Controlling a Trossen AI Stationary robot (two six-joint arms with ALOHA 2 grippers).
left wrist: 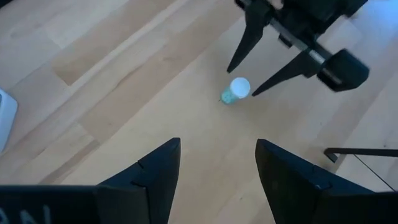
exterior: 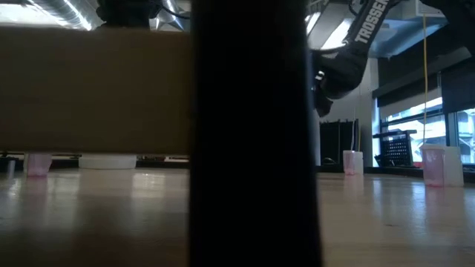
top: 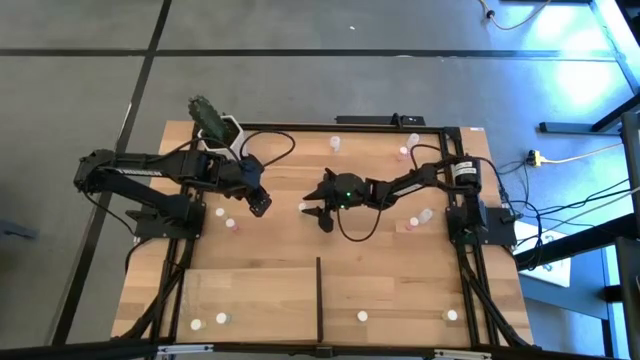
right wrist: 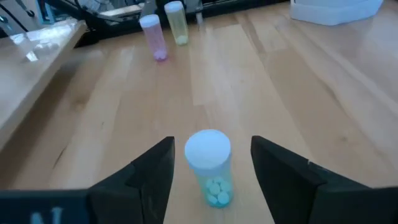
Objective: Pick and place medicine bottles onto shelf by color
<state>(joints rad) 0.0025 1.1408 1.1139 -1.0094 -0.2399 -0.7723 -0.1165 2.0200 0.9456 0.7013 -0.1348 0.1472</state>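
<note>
bottle (right wrist: 208, 167): blue-green pills inside, upright | right pincer (right wrist: 211, 171): spread around it | left pincer (left wrist: 217, 165): spread

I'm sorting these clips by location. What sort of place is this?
Probably a robotics lab or workshop: a wooden table on a bare grey floor, loose cables beside it, large windows behind.

near bottle (right wrist: 209, 168): white cap, pale blue-green body and pills
far bottles: one pink (right wrist: 153, 37), one yellow-green (right wrist: 176, 22)
worktop (right wrist: 273, 81): light wood
grippers: black
</note>
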